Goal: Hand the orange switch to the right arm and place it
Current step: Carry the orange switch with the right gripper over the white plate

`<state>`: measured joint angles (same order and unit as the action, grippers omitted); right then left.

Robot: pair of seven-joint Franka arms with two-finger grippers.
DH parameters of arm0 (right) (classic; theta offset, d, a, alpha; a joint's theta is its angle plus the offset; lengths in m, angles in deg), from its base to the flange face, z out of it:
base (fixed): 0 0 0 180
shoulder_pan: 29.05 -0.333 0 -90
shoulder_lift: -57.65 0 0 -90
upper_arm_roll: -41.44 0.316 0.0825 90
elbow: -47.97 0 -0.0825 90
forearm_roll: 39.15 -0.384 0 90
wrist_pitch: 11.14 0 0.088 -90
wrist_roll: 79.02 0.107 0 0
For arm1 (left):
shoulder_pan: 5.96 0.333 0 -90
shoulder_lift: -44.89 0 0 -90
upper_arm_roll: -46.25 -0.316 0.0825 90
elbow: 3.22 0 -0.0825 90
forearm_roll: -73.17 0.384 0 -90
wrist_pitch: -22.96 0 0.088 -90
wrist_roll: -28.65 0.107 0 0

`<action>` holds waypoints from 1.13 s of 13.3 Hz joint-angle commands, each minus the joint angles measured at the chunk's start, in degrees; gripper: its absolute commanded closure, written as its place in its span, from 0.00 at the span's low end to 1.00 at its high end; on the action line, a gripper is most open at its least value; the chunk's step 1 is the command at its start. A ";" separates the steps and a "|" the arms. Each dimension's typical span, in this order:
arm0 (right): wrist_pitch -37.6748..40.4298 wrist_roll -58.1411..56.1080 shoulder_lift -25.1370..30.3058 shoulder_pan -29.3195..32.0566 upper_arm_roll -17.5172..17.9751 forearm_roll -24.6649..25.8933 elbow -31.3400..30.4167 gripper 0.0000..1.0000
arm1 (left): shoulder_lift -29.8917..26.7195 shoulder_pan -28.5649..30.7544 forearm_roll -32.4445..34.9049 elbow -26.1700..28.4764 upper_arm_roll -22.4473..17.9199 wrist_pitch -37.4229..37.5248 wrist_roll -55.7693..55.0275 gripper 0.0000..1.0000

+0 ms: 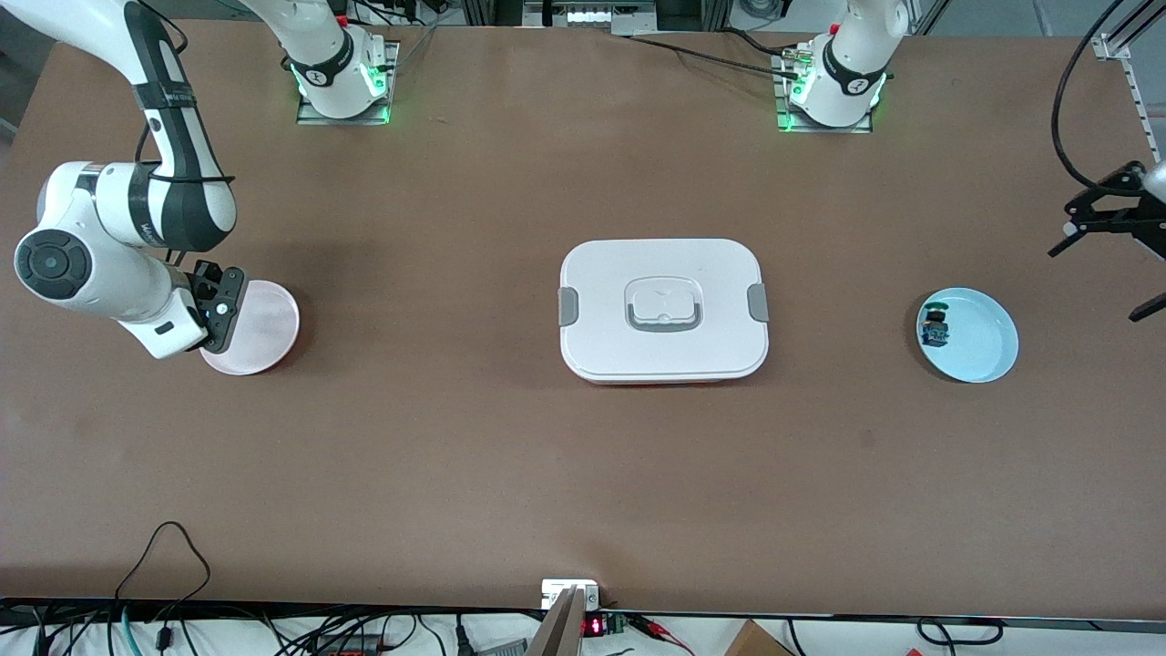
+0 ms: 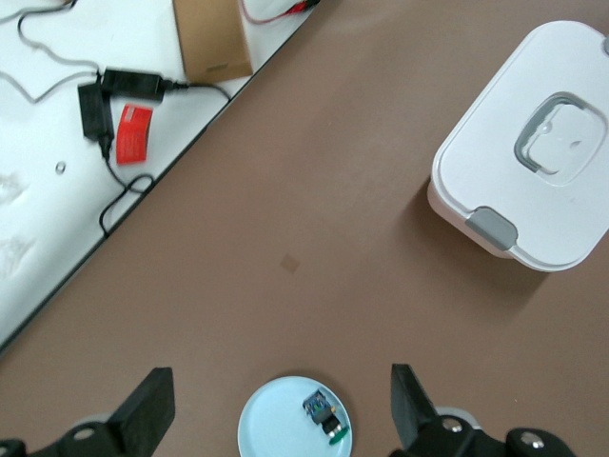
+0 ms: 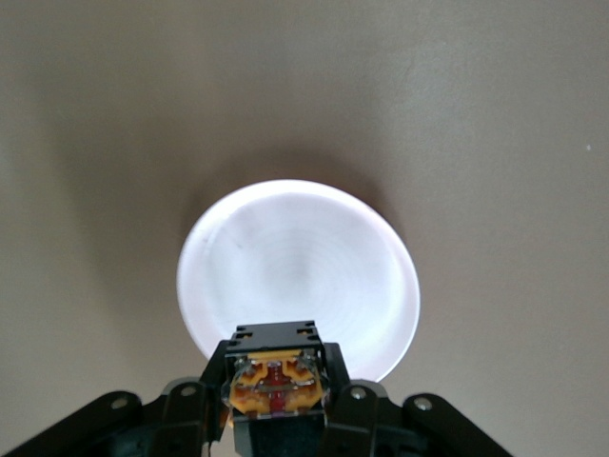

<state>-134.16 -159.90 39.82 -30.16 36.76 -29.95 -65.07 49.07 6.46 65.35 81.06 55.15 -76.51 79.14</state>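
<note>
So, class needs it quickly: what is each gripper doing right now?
Left gripper: open, empty, above the blue plate.
Right gripper: shut on the orange switch, over the pink plate.

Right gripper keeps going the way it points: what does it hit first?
Probably the pink plate: the right gripper, shut on the orange switch, points at it with nothing between. The gap is unclear.

A high front camera looks down across the brown worktop (image 1: 455, 437), facing both arm bases and taking in the whole surface. The left wrist camera looks down from well above, showing the white lidded box (image 2: 528, 152) and pale blue plate (image 2: 276, 424), both also in the front view. The right wrist camera hangs close over the pink plate (image 3: 297, 276), which the front view shows at the right arm's end.
</note>
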 commanded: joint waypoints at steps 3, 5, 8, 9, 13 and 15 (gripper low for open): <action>-11.34 -6.57 0.69 3.13 0.81 0.99 -8.24 0.99 | -1.98 -2.04 8.77 2.47 -1.61 6.31 -24.61 0.00; -14.24 -8.14 -0.10 4.27 0.81 0.99 -9.56 0.99 | -1.71 -2.48 10.98 2.99 -1.69 9.46 -28.14 0.00; -18.72 -8.41 -1.59 5.59 0.89 0.56 -11.84 0.99 | -1.36 -3.27 12.30 2.99 -1.61 13.61 -37.81 0.00; -20.22 -8.33 -1.94 5.77 0.89 0.38 -12.90 0.99 | -1.27 -3.19 12.30 2.91 -1.52 13.61 -38.00 0.00; -24.28 -7.89 -2.83 5.51 1.07 -0.15 -15.28 0.99 | -0.83 -2.75 11.51 2.47 -1.25 14.31 -43.09 0.00; -26.02 -7.89 -3.18 5.33 1.07 -1.81 -16.33 0.99 | -0.75 -2.75 10.29 2.29 -1.17 14.31 -43.28 0.00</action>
<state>-157.49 -167.15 36.09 -25.43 37.15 -30.38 -79.67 48.46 4.30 75.88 83.54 54.34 -62.89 37.51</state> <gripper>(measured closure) 0.590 0.000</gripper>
